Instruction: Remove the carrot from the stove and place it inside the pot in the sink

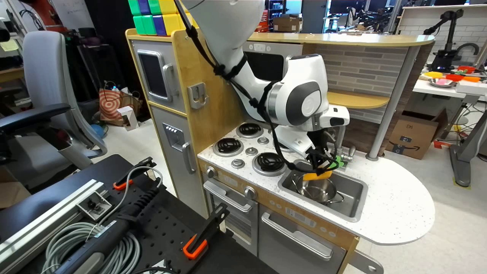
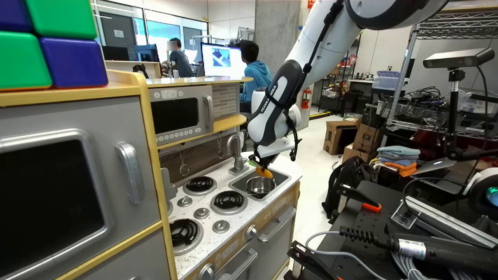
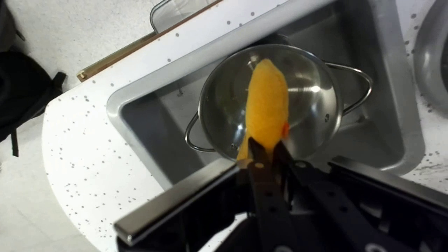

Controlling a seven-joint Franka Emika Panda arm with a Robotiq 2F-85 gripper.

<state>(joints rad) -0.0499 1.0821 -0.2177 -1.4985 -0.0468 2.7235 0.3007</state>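
My gripper (image 3: 266, 144) was pinched narrow about the carrot (image 3: 267, 101), its fingertips (image 3: 258, 150) pressing on the yellow body near one end while the rest reached out past them. The carrot hung on a slant over the mouth of the pot (image 3: 311, 105), green end (image 2: 252, 164) higher, not yet let go. What the step asked of me, I judged, was a small shift toward the middle of the opening, then a straight lowering until the tip passed below the rim, then a gentle parting of the fingers. The gripped end looked close to the rim on my side, and a release there might have left the toy propped on the edge.

The wrist view gave me the aim: carrot against the pot's shiny inside, both handles (image 3: 370, 86) jutting out within the sink (image 3: 164, 129). It hid the green end, which both exterior views showed on the faucet (image 2: 233, 146) side. Whether the tip dipped below the rim, no view told me. The exterior views took in the stove (image 1: 224, 161), the carrot off it; the wrist view caught only a burner's edge (image 3: 425, 66).
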